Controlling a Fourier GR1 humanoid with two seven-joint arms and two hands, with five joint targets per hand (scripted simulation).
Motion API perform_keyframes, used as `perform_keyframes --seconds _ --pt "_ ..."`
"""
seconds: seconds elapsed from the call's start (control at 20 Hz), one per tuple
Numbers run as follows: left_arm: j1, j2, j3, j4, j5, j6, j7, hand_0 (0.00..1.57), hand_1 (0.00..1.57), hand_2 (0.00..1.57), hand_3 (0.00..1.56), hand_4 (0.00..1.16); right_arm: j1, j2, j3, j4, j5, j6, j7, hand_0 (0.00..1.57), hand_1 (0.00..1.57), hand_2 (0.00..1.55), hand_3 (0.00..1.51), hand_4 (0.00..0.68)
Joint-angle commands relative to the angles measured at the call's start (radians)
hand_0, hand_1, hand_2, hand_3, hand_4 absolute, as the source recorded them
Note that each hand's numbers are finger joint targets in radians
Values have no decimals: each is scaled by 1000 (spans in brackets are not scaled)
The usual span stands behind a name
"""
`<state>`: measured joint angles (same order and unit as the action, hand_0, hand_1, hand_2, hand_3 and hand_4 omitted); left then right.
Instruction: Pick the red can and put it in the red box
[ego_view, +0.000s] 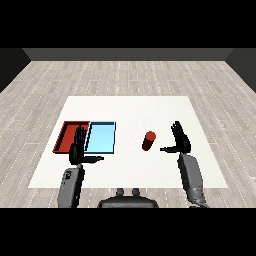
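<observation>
**Inspector:** At the moment inspected, your red can (148, 140) stood upright on the white table (130, 170), right of the light blue tray (101, 138) and well apart from the red tray (66, 135). Nothing held it.

**Operator:** And the hands?

**Inspector:** Your right hand (181, 140) hung just beside the can on its right side, fingers straight and thumb stretched toward it, not touching. Your left hand (78, 148) was likewise spread with straight fingers, holding nothing, at the near edge of the trays where the red meets the blue.

**Operator:** So which step was that?

**Inspector:** In my judgement, the approach; the pick was not yet done. The red tray showed nothing inside it.

**Operator:** What did the next move call for?

**Inspector:** You needed to bring the right hand leftward until the can sat between thumb and fingers, then curl round it. After that, a lift and a long carry across the blue tray to the red one.
</observation>
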<state>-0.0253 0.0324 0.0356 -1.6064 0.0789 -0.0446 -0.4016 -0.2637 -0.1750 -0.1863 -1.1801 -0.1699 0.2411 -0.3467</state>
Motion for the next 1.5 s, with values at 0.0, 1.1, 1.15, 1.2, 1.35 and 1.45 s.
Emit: perform_keyframes --seconds 0.0,1.1,1.15,1.2,1.35,1.45 --pt "69 27 20 -16 43 -63 -36 0 0 0 0 0 -9 27 15 67 10 -2 -38 0 0 0 0 0" --pt "0 -6 7 29 -3 -3 -38 0 0 0 0 0 -206 76 24 478 16 20 -189 0 0 0 0 0" --pt "-30 22 40 67 25 -32 -41 0 0 0 0 0 -186 53 14 417 -15 31 -119 0 0 0 0 0" --pt "40 -20 -14 -61 5 12 28 0 0 0 0 0 -250 144 50 477 36 -52 -155 0 0 0 0 0" --pt "23 6 23 56 4 -19 -63 0 0 0 0 0 -178 96 47 460 21 17 -198 0 0 0 0 0" --pt "17 -10 9 4 0 11 -24 0 0 0 0 0 -205 96 35 516 19 4 -214 0 0 0 0 0"
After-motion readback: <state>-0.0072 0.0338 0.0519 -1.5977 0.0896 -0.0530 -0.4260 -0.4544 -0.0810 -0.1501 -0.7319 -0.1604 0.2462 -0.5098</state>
